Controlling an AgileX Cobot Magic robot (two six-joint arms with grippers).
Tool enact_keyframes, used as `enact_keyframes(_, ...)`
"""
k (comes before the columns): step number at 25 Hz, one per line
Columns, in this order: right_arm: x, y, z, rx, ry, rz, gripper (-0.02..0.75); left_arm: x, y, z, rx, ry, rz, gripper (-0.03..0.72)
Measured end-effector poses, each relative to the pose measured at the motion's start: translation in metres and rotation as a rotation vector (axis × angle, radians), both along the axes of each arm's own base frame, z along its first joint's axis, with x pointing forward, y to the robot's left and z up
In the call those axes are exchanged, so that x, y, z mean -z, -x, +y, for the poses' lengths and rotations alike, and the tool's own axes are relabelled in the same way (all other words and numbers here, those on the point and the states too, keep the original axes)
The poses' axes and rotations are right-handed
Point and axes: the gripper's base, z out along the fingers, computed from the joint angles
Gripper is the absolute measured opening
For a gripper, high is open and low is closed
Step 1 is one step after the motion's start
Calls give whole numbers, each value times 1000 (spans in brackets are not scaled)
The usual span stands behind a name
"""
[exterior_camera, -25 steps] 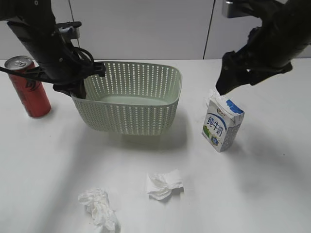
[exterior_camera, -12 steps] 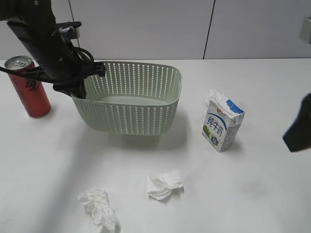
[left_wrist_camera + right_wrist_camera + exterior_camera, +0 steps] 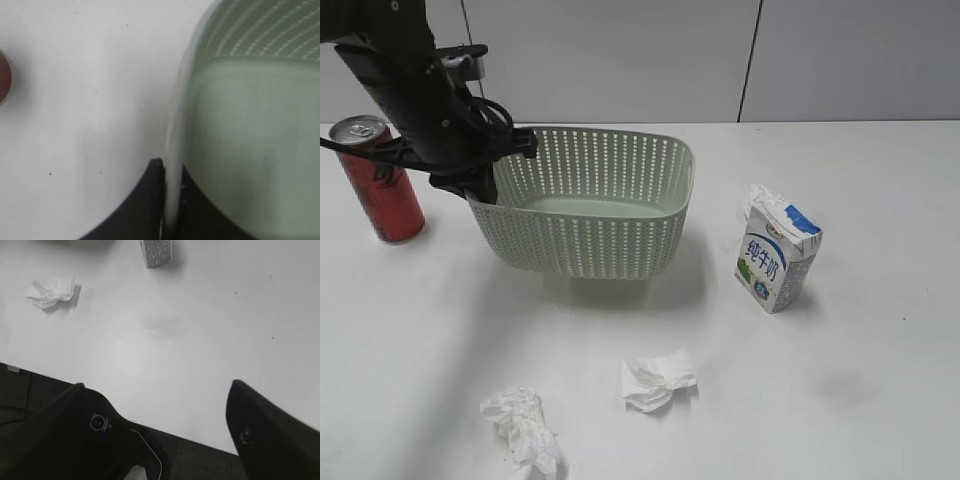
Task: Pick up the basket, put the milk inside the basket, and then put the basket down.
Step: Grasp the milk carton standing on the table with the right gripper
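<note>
The sage-green basket (image 3: 590, 215) is at the middle left of the table, slightly tilted, with a shadow under it. My left gripper (image 3: 480, 190) is shut on its left rim; in the left wrist view the two fingers (image 3: 170, 170) pinch the thin wall of the basket (image 3: 250, 125). The milk (image 3: 778, 250) stands upright to the right of the basket, spout torn open. My right gripper (image 3: 156, 385) is open and empty, out of the exterior view, over the table's near edge. The milk (image 3: 156, 251) is far ahead of it.
A red soda can (image 3: 380, 180) stands left of the basket, close to my left arm. Two crumpled white tissues (image 3: 658, 382) (image 3: 525, 428) lie near the front; one shows in the right wrist view (image 3: 50, 291). The table's near edge (image 3: 200, 437) lies under my right gripper.
My right arm has pulled away from above the milk, going right and toward the front, and has left the exterior view. The basket, the milk and the left gripper have not moved.
</note>
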Motion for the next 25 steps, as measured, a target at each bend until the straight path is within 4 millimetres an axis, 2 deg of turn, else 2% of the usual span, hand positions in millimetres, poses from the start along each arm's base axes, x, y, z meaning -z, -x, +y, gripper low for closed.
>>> enact_keyframes(4,6,30,-13,2,-39,-116,673,0,0,0,0,0,1,3)
enact_keyframes(10,21,57,-26,14,-60,-254,677,0,0,0,0,0,1,3)
enact_keyframes(14,30,65,-32,29,-47,-317,675,0,0,0,0,0,1,3)
enact_keyframes(25,30,67,-36,59,-43,-342,626,0,0,0,0,1,0,3)
